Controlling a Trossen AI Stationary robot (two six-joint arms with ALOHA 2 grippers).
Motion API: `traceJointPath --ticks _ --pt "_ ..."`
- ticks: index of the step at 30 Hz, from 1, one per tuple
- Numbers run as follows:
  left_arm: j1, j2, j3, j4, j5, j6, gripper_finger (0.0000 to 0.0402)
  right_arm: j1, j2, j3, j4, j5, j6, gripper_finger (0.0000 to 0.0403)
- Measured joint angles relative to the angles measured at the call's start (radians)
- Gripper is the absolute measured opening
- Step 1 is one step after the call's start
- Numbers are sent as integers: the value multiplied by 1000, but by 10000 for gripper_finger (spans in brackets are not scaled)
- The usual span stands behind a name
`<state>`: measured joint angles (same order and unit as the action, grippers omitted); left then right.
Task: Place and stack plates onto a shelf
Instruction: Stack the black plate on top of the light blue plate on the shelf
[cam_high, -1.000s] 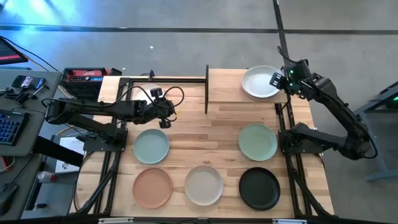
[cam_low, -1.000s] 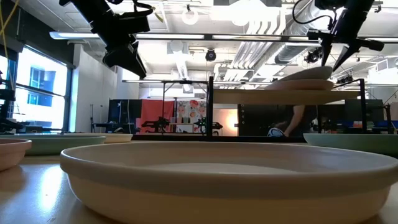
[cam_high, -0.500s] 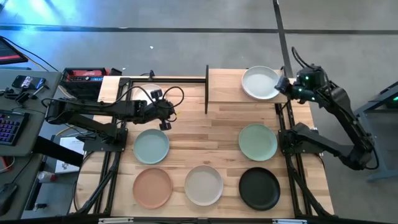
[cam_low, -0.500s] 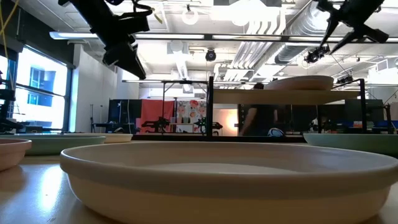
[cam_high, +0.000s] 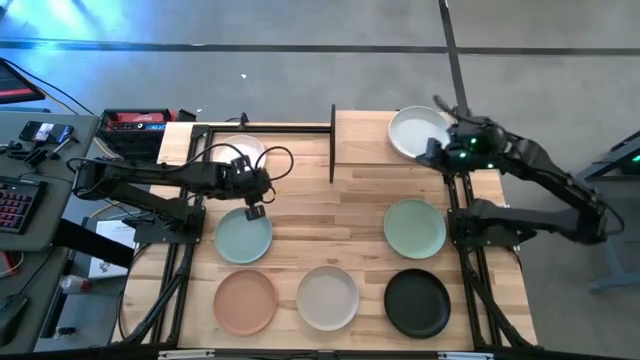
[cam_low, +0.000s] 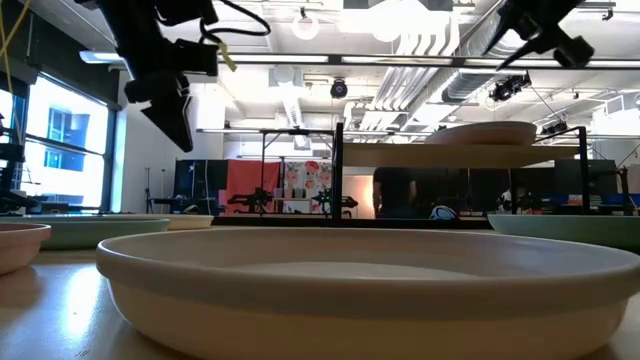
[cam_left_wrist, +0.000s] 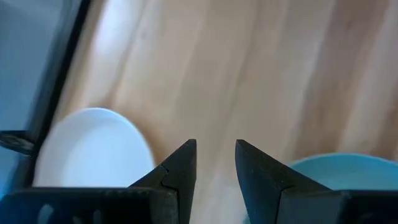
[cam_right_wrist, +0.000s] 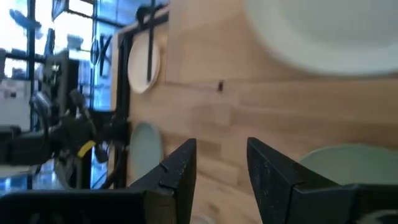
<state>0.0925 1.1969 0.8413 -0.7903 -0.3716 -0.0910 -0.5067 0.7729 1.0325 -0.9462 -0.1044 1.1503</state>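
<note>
Both arms have shifted since the earlier frames: the left gripper (cam_high: 255, 211) has swung down from the upper left toward the middle left of the high view, and the right gripper (cam_high: 428, 152) has moved left and down the frame, still close to the shelf.

Nearest, along the bottom of the high view, a peach plate (cam_high: 245, 301), a beige plate (cam_high: 327, 297) and a black plate (cam_high: 417, 303) lie in a row on the counter (cam_high: 330, 225), apart from one another. Above them sit a blue-green plate (cam_high: 243, 235) at left and a mint green plate (cam_high: 415, 228) at right. The left gripper hovers just over the upper rim of the blue-green plate, empty, its jaws a narrow gap apart. Farther up, a white plate (cam_high: 240, 151) lies at upper left on the counter. At the top centre the shelf (cam_high: 362, 138) carries a stack of plates (cam_high: 417, 132) on its right half; the low view shows the stack raised above the counter. The right gripper hangs at the near rim of that stack, empty, jaws narrowly parted.

These plates look stiff, smooth and probably breakable, with modest weight. A shallow raised rim is the only place to pinch, so the blue-green plate likely wants a grasp across its near rim, held firmly since the matte glaze may still slide.
</note>
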Motion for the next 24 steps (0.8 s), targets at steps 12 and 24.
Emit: traceJointPath --ticks 12,24 --pt "0 0 0 3 93 -46 102 445 300 0 138 128 136 122" --pt "0 0 0 3 93 -5 102 752 515 0 323 187 587 122"
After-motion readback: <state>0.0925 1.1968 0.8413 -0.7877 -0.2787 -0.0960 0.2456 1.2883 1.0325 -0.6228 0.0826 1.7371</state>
